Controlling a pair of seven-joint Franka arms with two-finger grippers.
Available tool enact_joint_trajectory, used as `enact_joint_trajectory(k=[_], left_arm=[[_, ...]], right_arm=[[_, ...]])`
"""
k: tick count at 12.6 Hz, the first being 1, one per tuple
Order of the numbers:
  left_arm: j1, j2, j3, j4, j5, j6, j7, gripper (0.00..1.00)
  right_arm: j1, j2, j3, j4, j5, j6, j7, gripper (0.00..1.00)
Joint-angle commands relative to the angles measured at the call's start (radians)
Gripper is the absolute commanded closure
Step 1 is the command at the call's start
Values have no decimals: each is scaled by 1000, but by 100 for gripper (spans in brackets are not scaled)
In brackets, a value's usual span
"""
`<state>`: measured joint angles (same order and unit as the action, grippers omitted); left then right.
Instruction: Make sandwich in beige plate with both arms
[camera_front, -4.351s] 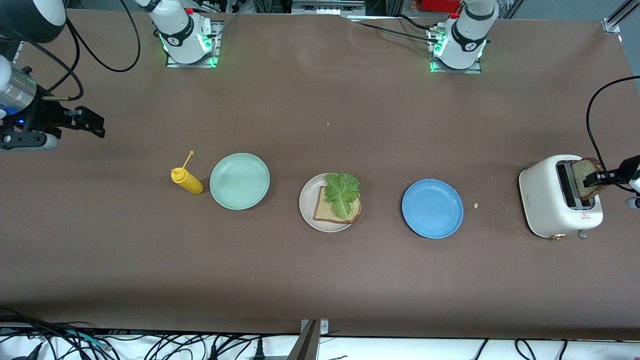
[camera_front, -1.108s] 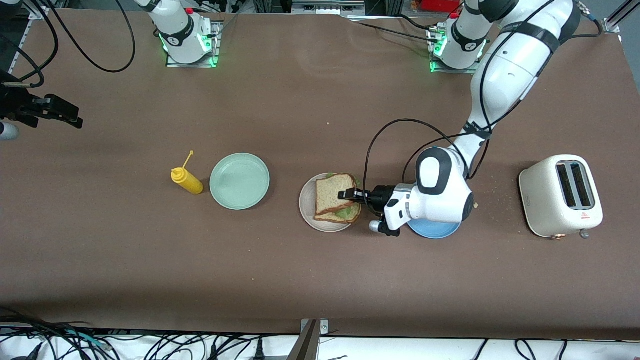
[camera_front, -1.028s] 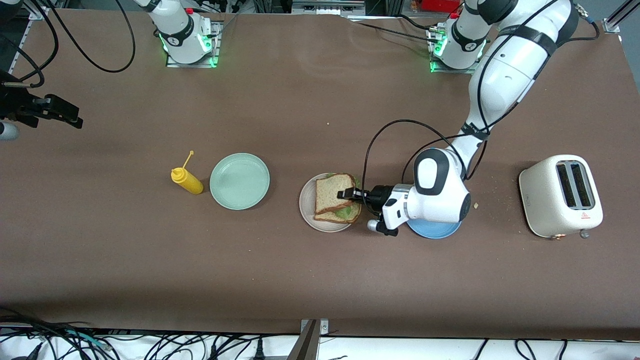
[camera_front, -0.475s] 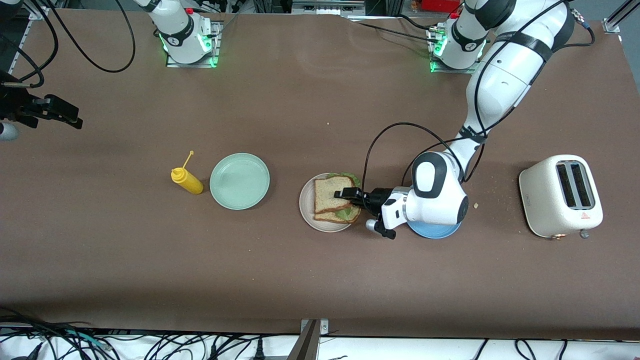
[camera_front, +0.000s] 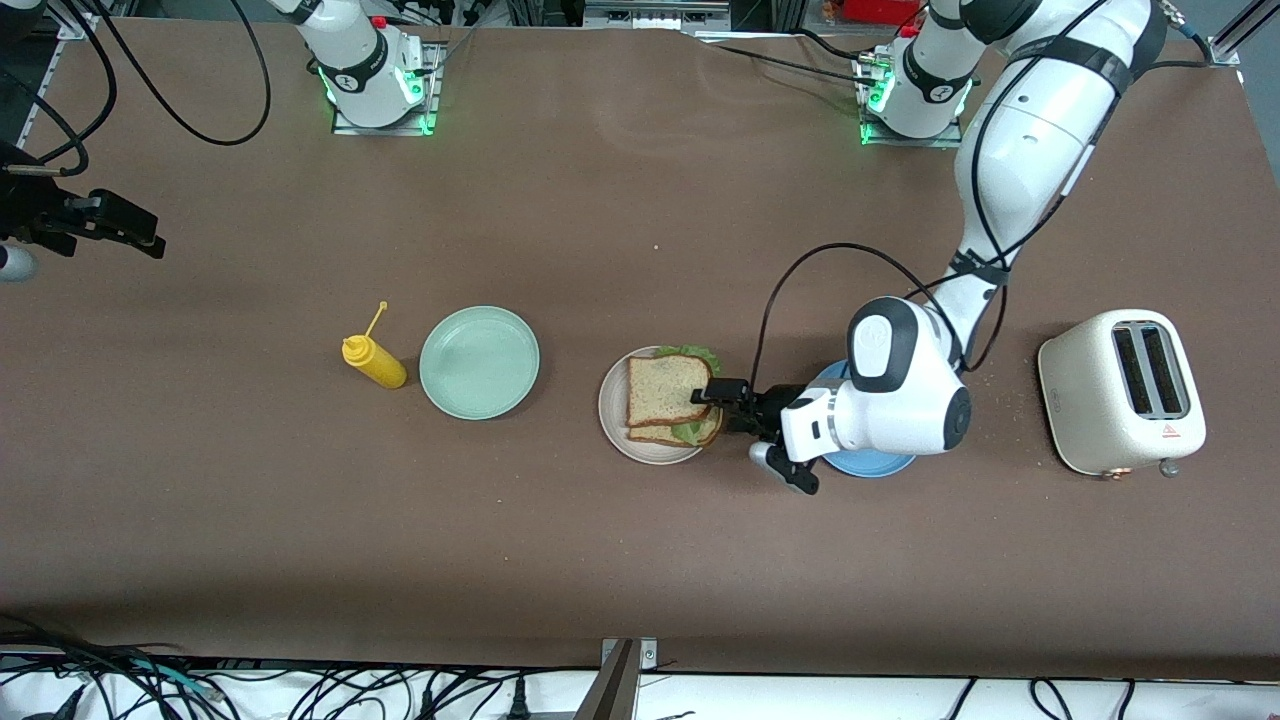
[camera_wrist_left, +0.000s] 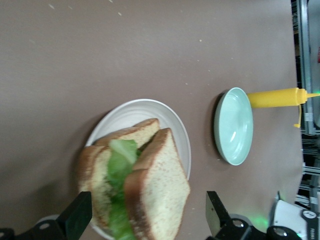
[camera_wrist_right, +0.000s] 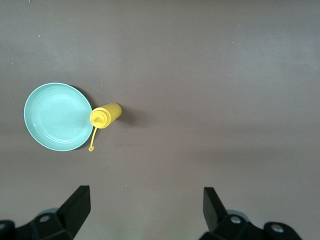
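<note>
Table w/ both arms: left arm reaches in from its base to the middle, right arm waits off at its own end, right gripper up over bare table, claw wide, nothing in it. Toaster sits at the left arm's end; blue plate is partly under the left arm's wrist. Beige plate is mid-table betw. the blue plate and the mint plate, w/ the mustard bottle just beside the mint one. Sandwich lies on the beige plate: two toast slices, lettuce betw. them, top slice sitting a bit askew. Left gripper is at the sandwich's edge, claw wide, fingers up and back from the stack, not pinching it. Handling, prob.: light, crumbly, crust stiffer than the middle; lettuce is limp and slick, so the top slice could slide. Best hold is flat across the crust edges, gentle squeeze, or nudge the top slice square from its side.
</note>
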<state>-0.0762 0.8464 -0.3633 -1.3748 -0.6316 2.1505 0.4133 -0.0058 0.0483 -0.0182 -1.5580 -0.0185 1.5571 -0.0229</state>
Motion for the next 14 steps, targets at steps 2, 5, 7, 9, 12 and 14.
enact_joint_trajectory(k=[2,5,7,9,12,14], left_arm=[[41,-98,18,-30,154,-111,-40,0],[82,-186,18,-32,352,-242,-115,0],[88,-257,18,-32,447,-329,-192,0],[88,-343,17,-33,561,-426,-282,0],[66,-470,56,-32,630,-546,-387,0],[58,-533,79,-30,642,-596,-387,0]], right_arm=[[4,9,-5,15,8,3,0,0],[4,13,-5,15,8,6,0,0],[4,13,-5,15,8,6,0,0],[4,13,-5,15,8,6,0,0],[4,13,-5,15,8,6,0,0],[4,12,-5,15,8,6,1,0]])
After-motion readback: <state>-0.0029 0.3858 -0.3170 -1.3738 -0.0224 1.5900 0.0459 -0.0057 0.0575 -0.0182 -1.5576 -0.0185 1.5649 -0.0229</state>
